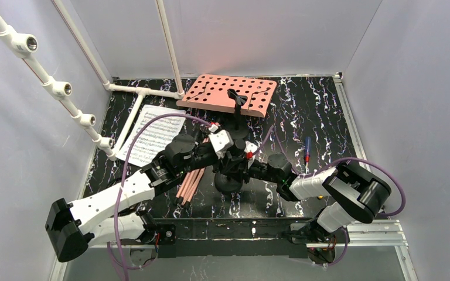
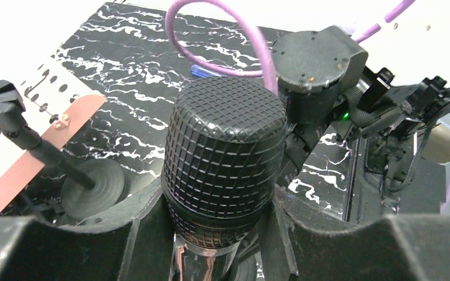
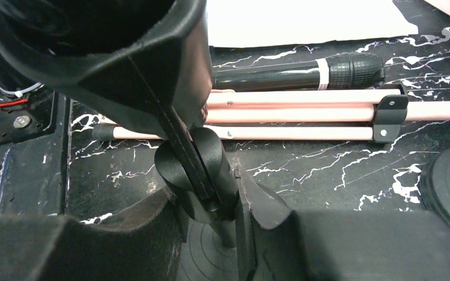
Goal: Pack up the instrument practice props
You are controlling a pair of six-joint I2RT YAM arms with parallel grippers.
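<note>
The salmon-pink perforated desk (image 1: 211, 92) lies flat at the back, with a black clip stand (image 1: 236, 100) in front of it. White sheet music (image 1: 152, 139) lies to the left. The folded pink tripod legs (image 1: 190, 182) lie under my left arm and show in the right wrist view (image 3: 304, 114) beside a black microphone (image 3: 304, 73) lying flat. My left gripper (image 2: 222, 202) is shut on a second microphone (image 2: 225, 146), just below its grille head. My right gripper (image 3: 208, 202) is shut on that microphone's stand (image 3: 190, 167), above its round base (image 3: 208, 254). Both grippers meet at table centre (image 1: 237, 159).
The white pipe frame (image 1: 135, 88) runs along the left and back-left. A blue and red screwdriver (image 1: 307, 151) lies to the right. A second round base (image 2: 94, 182) stands beside the desk edge (image 2: 64, 123). A metal rail (image 1: 369, 231) lines the front right.
</note>
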